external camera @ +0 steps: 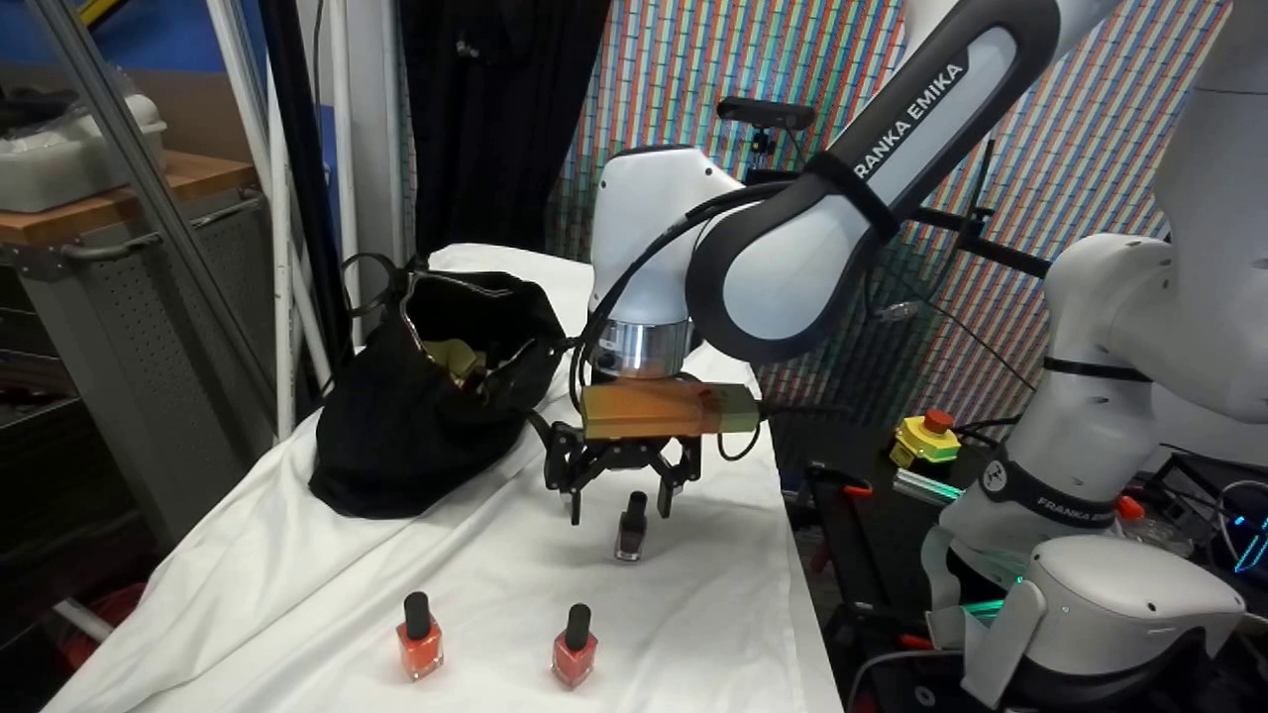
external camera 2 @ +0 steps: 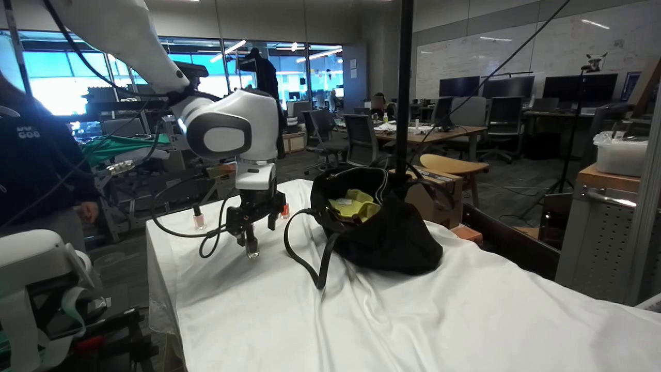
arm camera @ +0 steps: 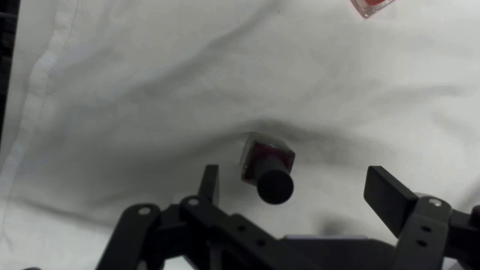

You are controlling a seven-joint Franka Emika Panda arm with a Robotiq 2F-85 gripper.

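Observation:
My gripper point(external camera: 620, 507) points down over the white cloth, its jaws wide apart with nothing gripped. A dark nail polish bottle point(arm camera: 268, 153) with a black cap stands upright between the fingers in the wrist view, nearer the left one and touching neither. That same bottle point(external camera: 632, 537) shows just below the fingertips in an exterior view, and the bottle point(external camera 2: 252, 249) is partly covered by the gripper point(external camera 2: 256, 232) in an exterior view. Two more bottles stand apart on the cloth: an orange-red bottle point(external camera: 421, 651) and a coral-red bottle point(external camera: 575, 662), both black-capped.
A black bag point(external camera: 396, 446) sits open beside the gripper, with something yellow-green point(external camera 2: 353, 204) inside. Its strap point(external camera 2: 320, 268) loops onto the white cloth point(external camera 2: 268, 310). Another robot arm point(external camera: 1070, 416) and an emergency stop button point(external camera: 926, 441) are beyond the table edge. A person point(external camera 2: 41, 160) stands nearby.

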